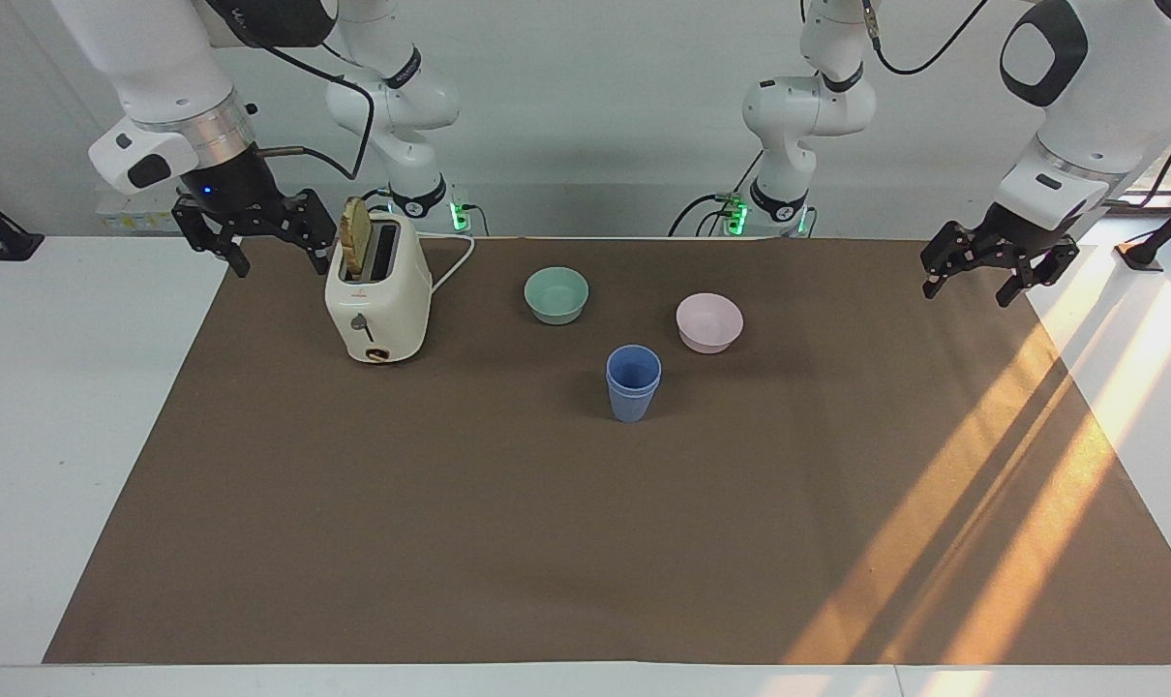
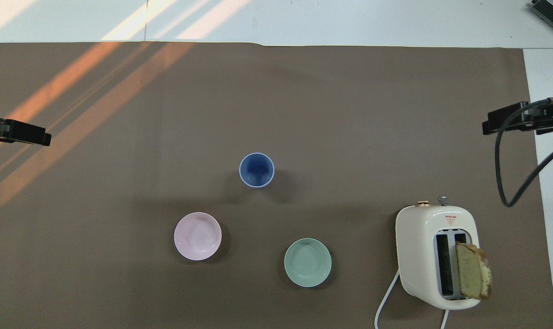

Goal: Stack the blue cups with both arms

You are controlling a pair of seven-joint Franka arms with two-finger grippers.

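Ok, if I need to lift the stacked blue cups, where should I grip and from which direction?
Take the blue cups by the top rim, coming straight down, one finger inside and one outside. They stand upright, mouth open and nested, and the walls taper downward, so a side pinch would likely slip. Both end effectors, left and right, hang open at the mat's ends.

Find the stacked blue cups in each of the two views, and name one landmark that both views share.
Facing view: the blue cups stand near the middle, below the pink bowl.
Overhead view: the blue cups stand near the centre, above the pink bowl.
Shared landmark: the toaster.
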